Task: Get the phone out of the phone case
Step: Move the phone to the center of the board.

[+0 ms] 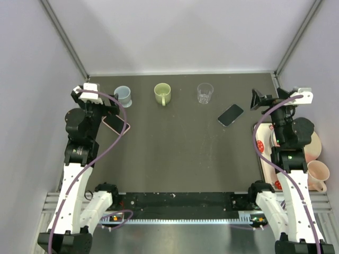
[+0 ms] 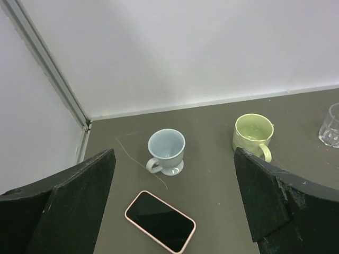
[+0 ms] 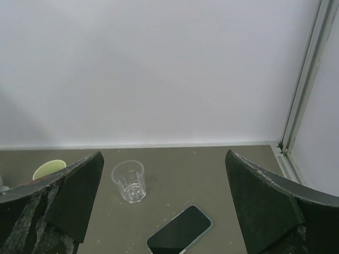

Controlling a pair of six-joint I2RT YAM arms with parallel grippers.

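Observation:
A phone in a pink case lies face up at the left of the table, partly under my left gripper. In the left wrist view this phone lies on the table below and between my open fingers, untouched. A second phone in a pale green case lies face up at the right, just left of my right gripper. In the right wrist view it lies below my open, empty right gripper.
A pale blue cup, a green mug and a clear glass stand in a row at the back. A patterned plate and a pink mug sit at the right edge. Walls close in on three sides.

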